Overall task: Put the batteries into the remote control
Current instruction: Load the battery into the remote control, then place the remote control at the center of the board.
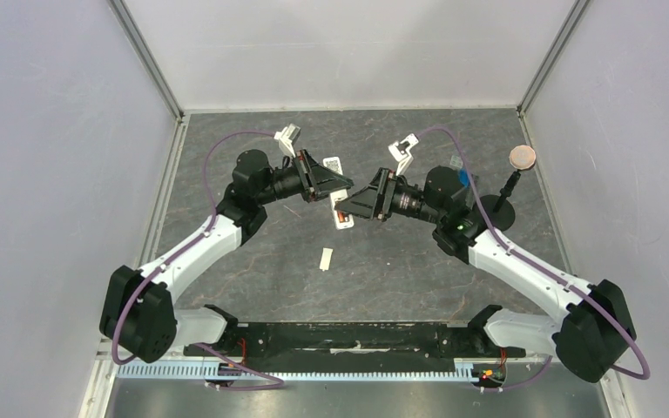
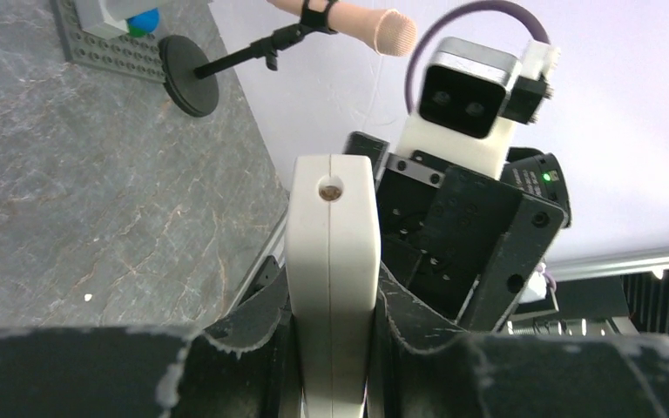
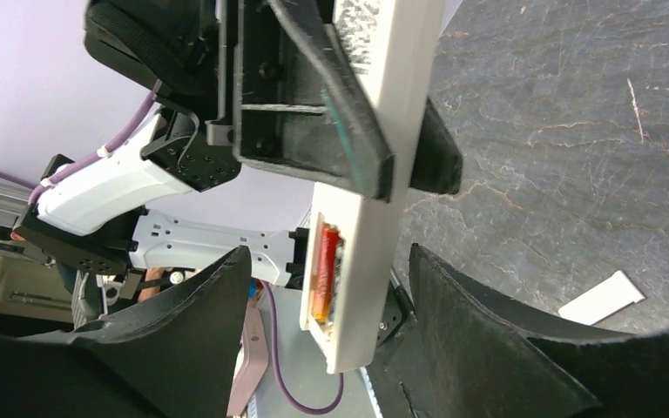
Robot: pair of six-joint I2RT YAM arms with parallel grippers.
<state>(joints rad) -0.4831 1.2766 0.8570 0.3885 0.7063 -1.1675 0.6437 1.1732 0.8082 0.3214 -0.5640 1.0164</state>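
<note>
Btwn the bench's [image 1: 401, 261] side edges, my L gripper [image 2: 331, 348] clamps the remote control [image 2: 331, 244], bay [image 3: 337, 306] exposed, so my R gripper [image 3: 327, 251], jaws apart, reaches the red battery [image 3: 322, 272].

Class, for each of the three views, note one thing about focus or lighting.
Top external: even, soft light, the remote control small but sharp. Left wrist: the left fingers blur at the bottom edge, the remote crisp. Right wrist: the right fingers dark and soft, the red battery in focus.
</note>
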